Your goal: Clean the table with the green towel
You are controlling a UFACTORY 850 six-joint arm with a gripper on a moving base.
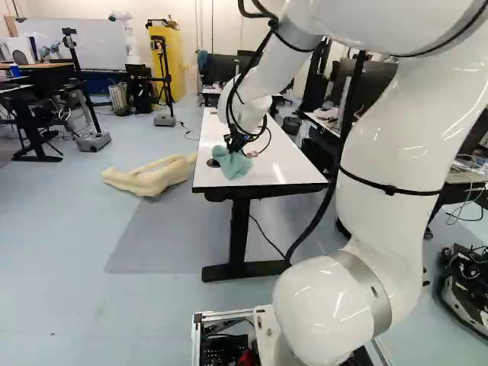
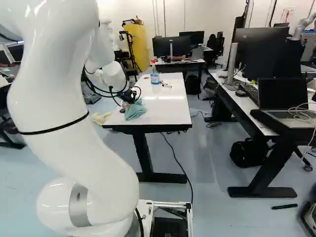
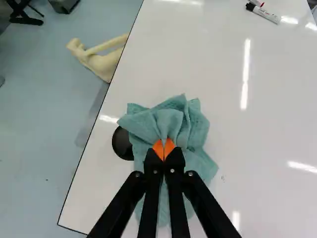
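Observation:
In the left base view my gripper (image 1: 237,144) is over the near end of the white table (image 1: 286,162), at the green towel (image 1: 232,163). The wrist view has the gripper (image 3: 164,149) shut on a bunched fold of the towel (image 3: 171,121), its orange pads pressed together there. The rest of the towel spreads crumpled on the tabletop, around and under the fingers. A spray bottle (image 2: 154,75) stands towards the table's far end.
A round black disc (image 3: 122,144) lies partly under the towel, close to the table's side edge. Markers (image 3: 263,13) lie farther along the tabletop. A cream-coloured figure (image 1: 152,177) lies on the floor beside the table. Another robot (image 1: 130,38) stands far back.

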